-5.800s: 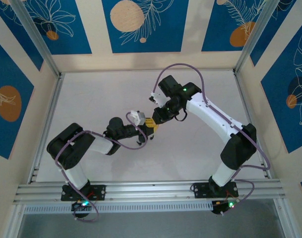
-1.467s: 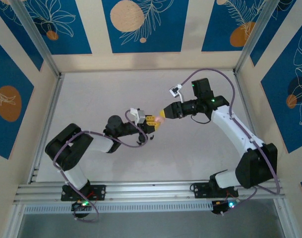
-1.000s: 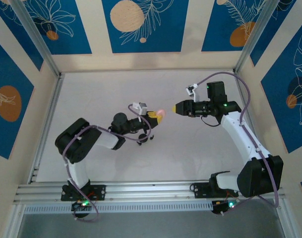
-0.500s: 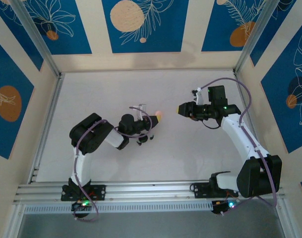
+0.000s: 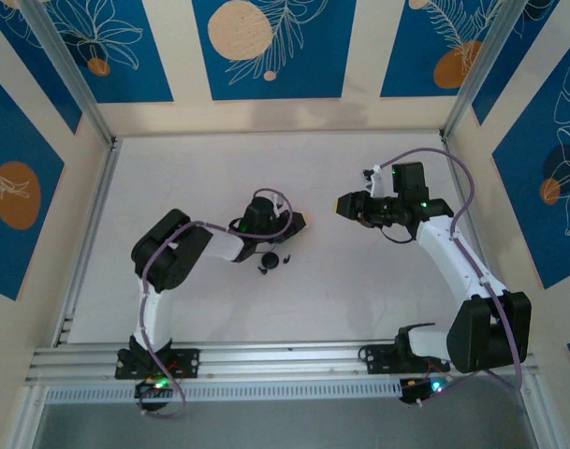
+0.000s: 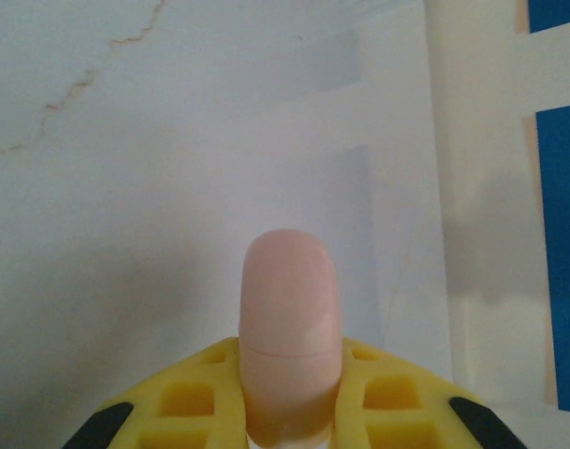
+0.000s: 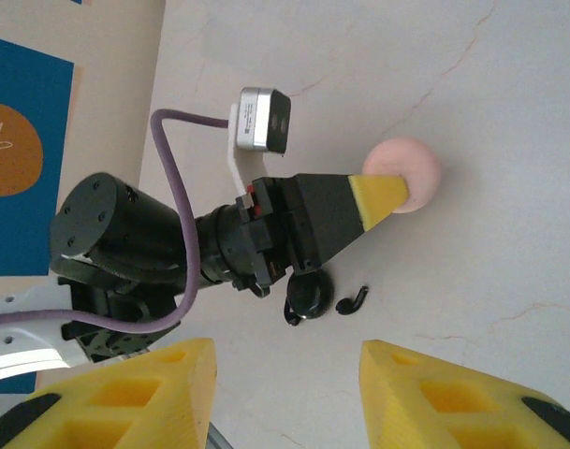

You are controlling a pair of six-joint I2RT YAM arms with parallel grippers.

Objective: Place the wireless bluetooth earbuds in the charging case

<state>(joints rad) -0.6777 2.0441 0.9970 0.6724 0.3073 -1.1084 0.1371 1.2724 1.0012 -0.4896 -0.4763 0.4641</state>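
My left gripper [image 6: 289, 379] is shut on a pale pink charging case [image 6: 289, 318]; its lid is closed, with the seam showing. From the right wrist, the pink case [image 7: 411, 173] sticks out past the left gripper's yellow fingers [image 7: 378, 198]. On the table below it sits a small black round case [image 7: 308, 295] with a black earbud [image 7: 353, 301] beside it. From above, the left gripper [image 5: 299, 223] is near the table's middle, just above the black case [image 5: 269, 262]. My right gripper [image 5: 343, 203] hangs open and holds nothing, a short way right of the pink case, pointing at it.
The white tabletop [image 5: 191, 178] is boxed in by aluminium rails [image 5: 88, 234] and blue patterned walls. The left arm's purple cable [image 7: 172, 215] loops beside its wrist camera [image 7: 261, 120].
The right gripper has pulled back to the right, away from the pink case, and now holds still. The left arm has folded its elbow inward and rolled its wrist, still gripping the case.
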